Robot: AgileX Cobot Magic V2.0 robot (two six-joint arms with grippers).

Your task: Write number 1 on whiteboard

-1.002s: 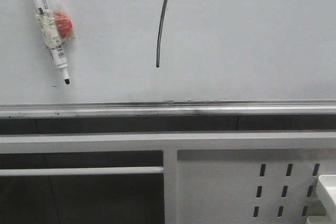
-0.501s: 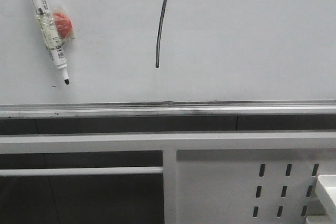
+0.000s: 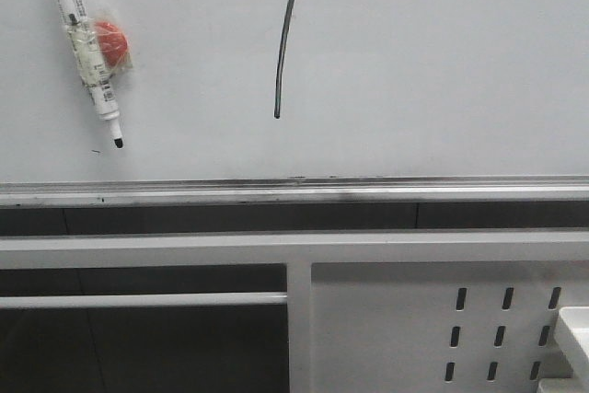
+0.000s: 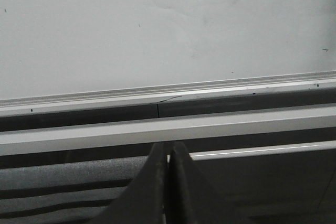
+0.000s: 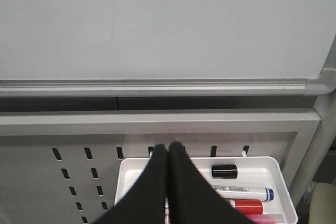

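The whiteboard (image 3: 442,62) fills the upper part of the front view, with its silver rail (image 3: 368,192) along the lower edge. The number 1 (image 3: 283,43) is a long, thin, slightly curved black stroke near the middle. A white marker pen (image 3: 87,52) with a black tip hangs tilted at the board's upper left, beside a red blob (image 3: 110,41). A tiny black tick (image 3: 95,151) sits near its tip. Neither gripper shows in the front view. My left gripper (image 4: 168,153) is shut and empty below the board's rail. My right gripper (image 5: 168,148) is shut and empty over a white tray (image 5: 257,159).
The tray holds a black cap (image 5: 224,171), a blue-capped marker (image 5: 247,191) and a red marker (image 5: 247,206). It hangs on the white perforated panel (image 5: 42,182), which also shows in the front view (image 3: 386,329). A grey frame bar (image 3: 184,250) runs under the rail.
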